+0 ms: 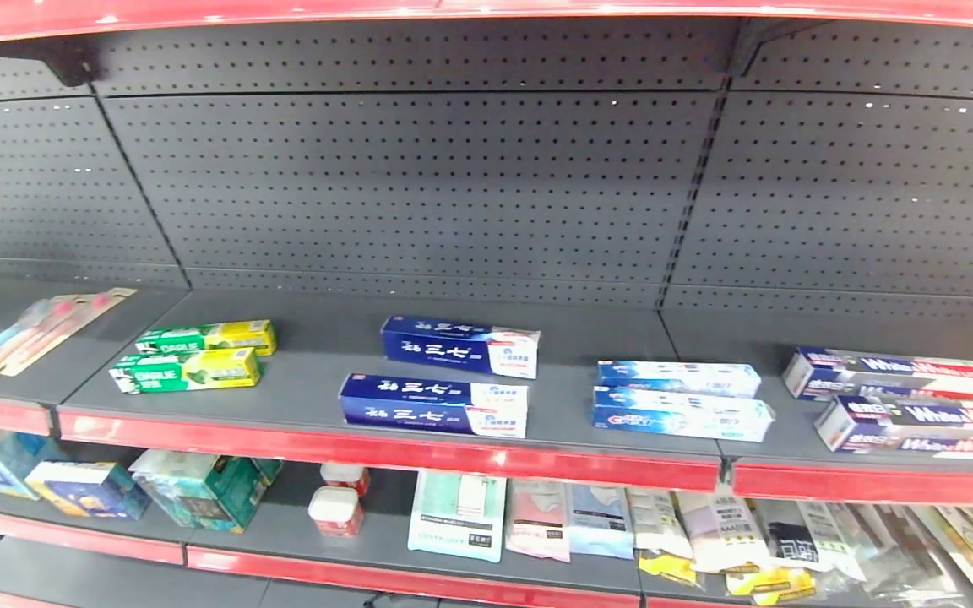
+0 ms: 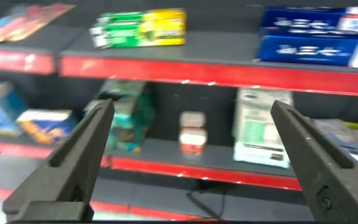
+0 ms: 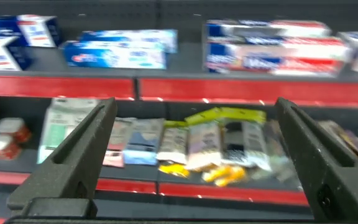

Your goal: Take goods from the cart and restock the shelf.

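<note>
Two grippers are hanging in front of the shelving, operator, and you are holding both with jaws wide apart and nothing between them. The left gripper (image 2: 191, 165) is facing the lower shelf (image 2: 160, 151), where two small red-and-white jars (image 2: 192, 132) are standing one behind the other. The right gripper (image 3: 194, 162) is facing a row of flat sachet packs (image 3: 191, 144) lying on that same lower level. On the upper shelf (image 1: 317, 355) you are looking at four pairs of toothpaste boxes, each pair lying flat with one box behind the other: green-and-yellow boxes (image 1: 187, 370) toward the left, dark blue boxes (image 1: 432, 405) in the middle, light blue boxes (image 1: 681, 414) just right of them and lying close together, and white-and-purple boxes (image 1: 909, 426) on the neighbouring bay at the right. Carded toothbrushes (image 1: 30, 333) are lying at an angle at the far left of that level. Below, teal and blue cartons (image 1: 199, 490) are sitting left of the jars, and a pale green-and-white pouch (image 1: 457, 515) is lying just right of them. A grey perforated back panel (image 1: 419, 186) is rising behind the upper shelf.
</note>
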Tool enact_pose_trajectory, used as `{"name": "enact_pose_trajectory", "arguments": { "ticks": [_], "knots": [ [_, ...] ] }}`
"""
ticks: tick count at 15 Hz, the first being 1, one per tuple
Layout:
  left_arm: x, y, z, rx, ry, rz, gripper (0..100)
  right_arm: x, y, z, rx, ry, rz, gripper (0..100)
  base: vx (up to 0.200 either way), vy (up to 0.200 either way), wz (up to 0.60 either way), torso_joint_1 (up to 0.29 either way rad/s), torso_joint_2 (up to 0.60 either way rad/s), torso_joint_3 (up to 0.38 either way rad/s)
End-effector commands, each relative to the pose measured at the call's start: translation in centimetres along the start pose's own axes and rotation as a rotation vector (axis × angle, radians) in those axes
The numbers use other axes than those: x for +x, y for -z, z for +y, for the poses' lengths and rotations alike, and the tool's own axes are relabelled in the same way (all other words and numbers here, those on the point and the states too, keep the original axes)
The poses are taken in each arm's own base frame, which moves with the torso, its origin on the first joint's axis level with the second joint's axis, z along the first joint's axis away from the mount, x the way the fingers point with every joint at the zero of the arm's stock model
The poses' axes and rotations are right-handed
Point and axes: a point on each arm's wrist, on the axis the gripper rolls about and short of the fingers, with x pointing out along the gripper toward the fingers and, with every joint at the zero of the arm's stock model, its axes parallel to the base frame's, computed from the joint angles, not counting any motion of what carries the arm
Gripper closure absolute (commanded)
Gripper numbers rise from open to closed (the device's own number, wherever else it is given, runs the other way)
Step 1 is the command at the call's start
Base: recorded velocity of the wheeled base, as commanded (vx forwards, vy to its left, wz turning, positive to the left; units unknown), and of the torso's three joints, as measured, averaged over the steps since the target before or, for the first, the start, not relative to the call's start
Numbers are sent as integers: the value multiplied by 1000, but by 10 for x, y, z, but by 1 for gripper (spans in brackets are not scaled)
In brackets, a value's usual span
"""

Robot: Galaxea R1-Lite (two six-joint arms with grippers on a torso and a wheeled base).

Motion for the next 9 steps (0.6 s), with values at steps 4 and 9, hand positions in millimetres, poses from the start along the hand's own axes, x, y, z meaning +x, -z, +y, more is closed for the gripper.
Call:
{"name": "enact_pose_trajectory", "arguments": {
  "ticks": [4, 9],
  "knots": [
    [0, 0, 0, 0, 1, 6, 0, 0, 0, 0, 0, 0, 1, 0, 0, 0, 0, 0, 0, 0],
    [-2, 0, 1, 2, 34, -30, 0, 0, 0, 0, -2, 4, 0, 0, 0, 0, 0, 0, 0, 0]
  ]
}}
